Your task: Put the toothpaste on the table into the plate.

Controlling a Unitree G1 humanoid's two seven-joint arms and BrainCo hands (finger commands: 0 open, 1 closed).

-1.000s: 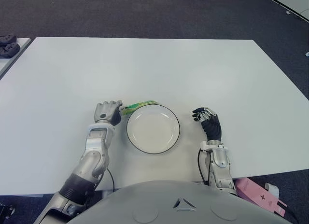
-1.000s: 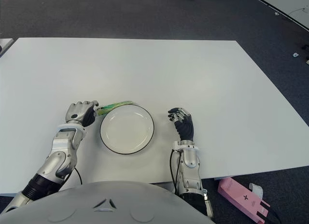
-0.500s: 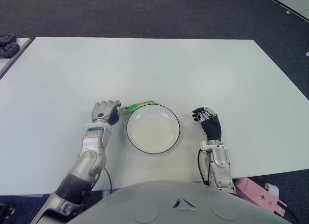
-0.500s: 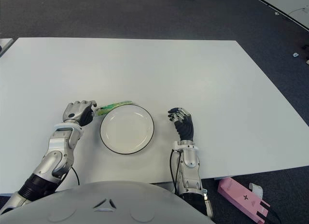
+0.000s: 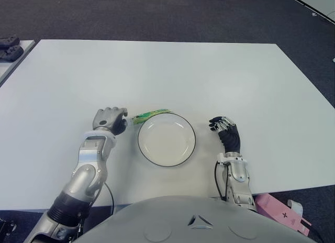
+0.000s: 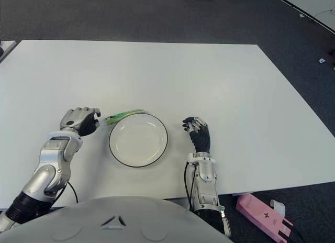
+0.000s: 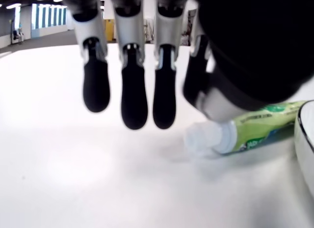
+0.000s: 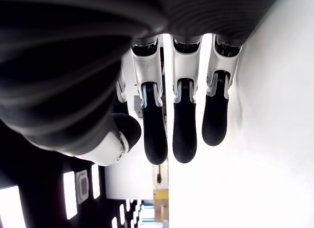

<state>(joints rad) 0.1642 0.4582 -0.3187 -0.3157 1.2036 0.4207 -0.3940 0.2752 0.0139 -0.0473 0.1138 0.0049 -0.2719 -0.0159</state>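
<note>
**Hovering beside a tube not yet in the plate**

Lying on the white table [image 5: 157,70], the green toothpaste tube with a clear cap [image 5: 149,116] touched the far-left rim of the round white plate with a dark edge [image 5: 166,139]. The left hand [image 5: 109,119] hung near its cap, fingers [image 7: 133,98] loose, holding nothing. A careless reach could have nudged the tube away. The right hand [image 5: 226,133] showed right of the plate, relaxed.

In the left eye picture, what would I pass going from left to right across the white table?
Left hand → toothpaste → plate → right hand. The toothpaste lies at the plate's far left rim, so those two partly share a place in the line.
</note>
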